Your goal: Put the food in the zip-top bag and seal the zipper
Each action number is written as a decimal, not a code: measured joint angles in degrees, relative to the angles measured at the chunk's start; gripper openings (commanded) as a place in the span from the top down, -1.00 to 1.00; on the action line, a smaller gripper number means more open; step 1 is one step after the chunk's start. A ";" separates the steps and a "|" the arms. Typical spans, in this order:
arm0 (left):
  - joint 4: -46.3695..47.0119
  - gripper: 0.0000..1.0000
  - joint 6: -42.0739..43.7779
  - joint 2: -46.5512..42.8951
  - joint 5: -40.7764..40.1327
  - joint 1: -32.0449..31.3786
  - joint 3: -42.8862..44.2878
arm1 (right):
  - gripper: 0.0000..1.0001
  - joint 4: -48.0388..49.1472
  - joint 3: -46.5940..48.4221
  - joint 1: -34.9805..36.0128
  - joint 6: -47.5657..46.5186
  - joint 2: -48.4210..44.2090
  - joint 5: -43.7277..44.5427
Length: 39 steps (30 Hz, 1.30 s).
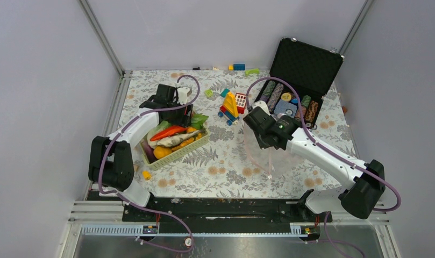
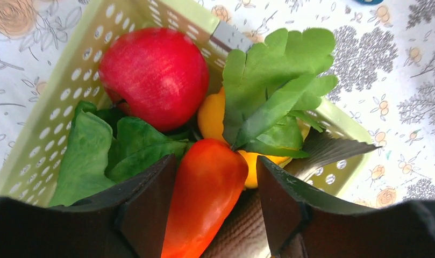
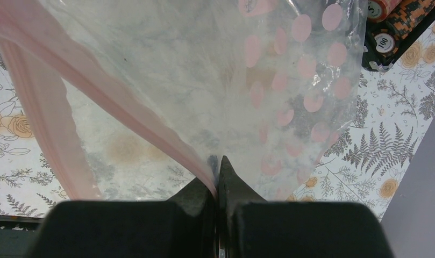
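The food lies in a pale green basket: a red round one, an orange carrot with green leafy top, a yellow piece. My left gripper is down in the basket, open, its jaws straddling the carrot; the left finger is at the carrot's side, the right one stands off it. My right gripper is shut on the mouth edge of the clear zip-top bag, which hangs open above the table. The pink zipper runs away to the left.
A black case with poker chip stacks stands open at the back right. Coloured building blocks sit mid-table between the arms, more by the back wall. A small yellow piece lies in front of the basket.
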 measured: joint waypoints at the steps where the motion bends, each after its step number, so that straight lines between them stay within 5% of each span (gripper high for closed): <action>1: -0.48 -0.14 0.07 0.39 -0.13 0.00 0.00 | 1.00 0.02 -0.07 0.00 -0.02 0.00 -0.02; 11: -3.23 -0.13 -0.11 0.59 -5.75 0.00 0.02 | 1.00 0.02 -0.17 0.00 -0.26 0.02 -0.33; 20: -4.24 -0.33 -0.13 0.66 -6.05 0.02 0.02 | 1.00 0.02 -0.15 0.00 -0.50 0.20 -0.33; 39: -5.11 0.69 -2.03 2.08 -8.26 0.04 0.87 | 1.00 0.04 -0.17 0.00 -0.59 0.68 -0.26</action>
